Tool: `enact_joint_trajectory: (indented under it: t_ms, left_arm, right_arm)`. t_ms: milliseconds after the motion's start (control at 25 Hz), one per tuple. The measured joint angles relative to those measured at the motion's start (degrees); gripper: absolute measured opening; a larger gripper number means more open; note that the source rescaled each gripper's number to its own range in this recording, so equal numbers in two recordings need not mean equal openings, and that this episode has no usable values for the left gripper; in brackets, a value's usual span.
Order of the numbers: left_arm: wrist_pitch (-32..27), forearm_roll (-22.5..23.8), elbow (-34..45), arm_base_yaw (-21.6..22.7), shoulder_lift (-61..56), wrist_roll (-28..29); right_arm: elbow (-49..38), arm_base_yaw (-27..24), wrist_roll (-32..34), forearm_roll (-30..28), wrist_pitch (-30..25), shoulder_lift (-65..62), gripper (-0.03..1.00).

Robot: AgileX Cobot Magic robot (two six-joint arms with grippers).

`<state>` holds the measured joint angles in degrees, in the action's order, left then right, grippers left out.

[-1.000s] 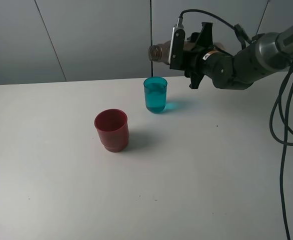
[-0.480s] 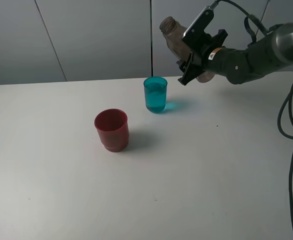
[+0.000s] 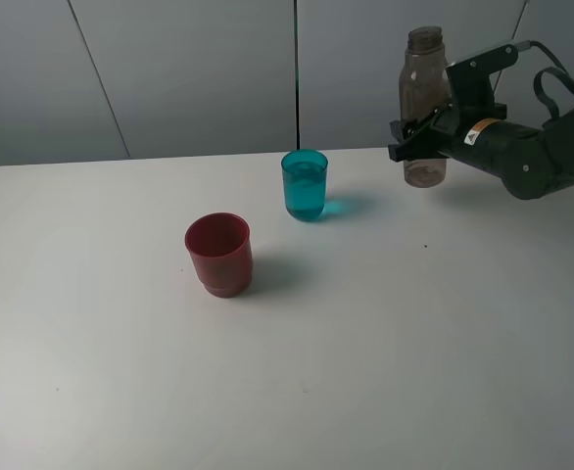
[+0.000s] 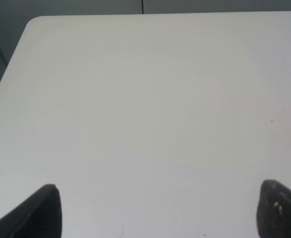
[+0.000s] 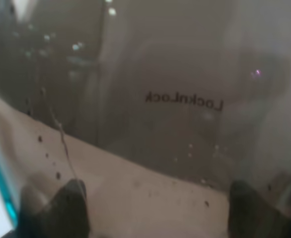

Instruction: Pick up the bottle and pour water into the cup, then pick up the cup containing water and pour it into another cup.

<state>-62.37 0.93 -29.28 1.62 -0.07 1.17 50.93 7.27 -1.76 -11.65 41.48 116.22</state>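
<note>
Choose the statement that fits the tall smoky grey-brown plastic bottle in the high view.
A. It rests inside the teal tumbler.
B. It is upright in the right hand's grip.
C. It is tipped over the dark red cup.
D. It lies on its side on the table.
B: the tall smoky grey-brown plastic bottle is vertical, neck up, with the right hand closed around its lower body, to the right of the slim teal translucent tumbler.

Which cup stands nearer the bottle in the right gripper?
The teal cup, just left of the bottle; the dark red cup sits farther off, nearer the camera.
</note>
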Motion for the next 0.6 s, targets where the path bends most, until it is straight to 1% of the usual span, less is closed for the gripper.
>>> enact_joint_trajectory:
  t_ms: [160, 280, 440, 600]
  left_arm:
    - [0.00, 0.00, 0.00, 0.00, 0.00, 0.00]
    - [0.00, 0.00, 0.00, 0.00, 0.00, 0.00]
    - [0.00, 0.00, 0.00, 0.00, 0.00, 0.11]
    - [0.00, 0.00, 0.00, 0.00, 0.00, 0.11]
  right_arm:
    - [-1.80, -3.32, 3.37, -0.80, 0.28, 0.00, 0.01]
    - [-2.02, -5.29, 4.04, -1.20, 1.65, 0.00, 0.01]
    - [-2.02, -7.06, 4.27, -1.33, 6.88, 1.71, 0.01]
    - [-2.02, -7.27, 4.27, -1.33, 12.53, 5.08, 0.01]
